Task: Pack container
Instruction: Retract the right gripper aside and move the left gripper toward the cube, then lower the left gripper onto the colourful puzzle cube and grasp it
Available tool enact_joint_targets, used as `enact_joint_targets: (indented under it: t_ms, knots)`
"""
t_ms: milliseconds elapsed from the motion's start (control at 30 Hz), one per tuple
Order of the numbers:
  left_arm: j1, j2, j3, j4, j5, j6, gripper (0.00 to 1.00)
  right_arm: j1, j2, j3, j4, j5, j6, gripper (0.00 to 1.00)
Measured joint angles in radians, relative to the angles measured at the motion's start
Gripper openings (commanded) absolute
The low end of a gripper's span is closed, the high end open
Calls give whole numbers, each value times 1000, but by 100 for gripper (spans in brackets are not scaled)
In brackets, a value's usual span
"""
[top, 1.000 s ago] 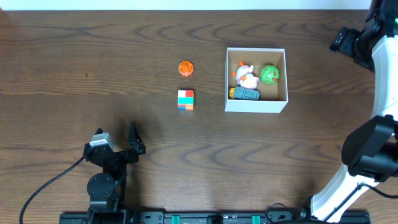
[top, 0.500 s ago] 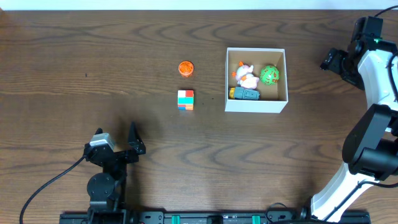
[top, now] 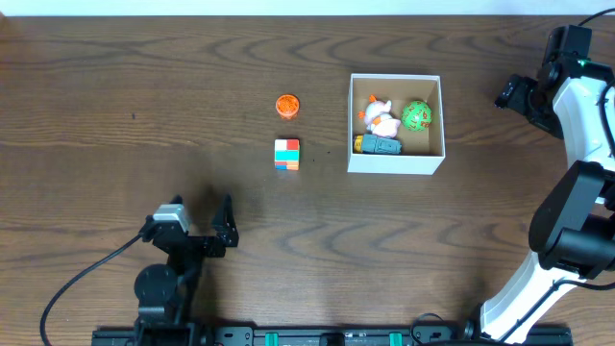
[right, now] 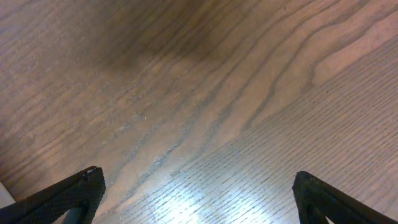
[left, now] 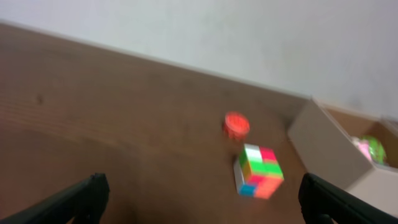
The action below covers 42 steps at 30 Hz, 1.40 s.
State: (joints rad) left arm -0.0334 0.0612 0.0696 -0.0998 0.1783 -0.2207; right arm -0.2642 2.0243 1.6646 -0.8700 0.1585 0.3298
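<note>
The left end effector (top: 199, 213) stands wide open and empty near the front edge of the desk (top: 86, 106), with a broad stretch of bare wood between it and the colored cube (top: 286, 154). The right end effector (top: 515, 93) is also fully open and holds nothing. It hangs by the desk's right edge, apart from the right wall of the container (top: 396, 161).

The container sits right of center, toward the far edge, with three small toys inside. The cube and an orange disc (top: 286, 104) lie just left of it, clear of its wall and of each other.

Since a second ago the left end effector has shifted to the right. The right arm has swung away from the far corner. The container, cube and disc have not moved.
</note>
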Motion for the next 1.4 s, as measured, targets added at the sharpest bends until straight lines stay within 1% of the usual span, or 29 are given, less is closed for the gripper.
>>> enact_joint_targets:
  t_ms: [100,233,333,467,533,600,700,767,867,967,1033,1133,1233,1400]
  knots:
    - [0,122,106,-80,11,11,98,0,0,0,0,0,0,99]
    - [0,367,360,-185,76,67,98,0,0,-2,0,0,0,99]
    - [0,539,517,-183,177,108,98,0,0,-2,1,0,0,99]
    - [-1,690,589,-145,267,129,98,0,0,-3,0,0,0,99]
    - [-12,769,635,-203,257,127,98,0,0,-3,0,0,0,99]
    - [-39,850,715,-327,212,119,98,0,0,-3,0,0,0,99]
    - [-98,985,890,-533,130,113,98,0,0,-4,0,0,0,99]
    - [-145,1084,1025,-633,78,112,98,0,0,-4,0,0,0,99]
    - [-218,1209,1164,-662,29,114,98,0,0,-4,0,0,0,99]
    - [-278,1295,1203,-618,-15,116,98,0,0,-4,0,0,0,99]
    - [-303,1349,1204,-599,-62,93,98,0,0,-4,0,0,0,99]
    - [-307,1445,1204,-588,-125,54,98,0,0,-4,0,0,0,99]
    - [-303,1532,1204,-584,-158,34,98,0,0,-4,0,0,0,99]
    - [-305,1672,1204,-575,-180,18,98,0,0,-5,0,0,0,99]
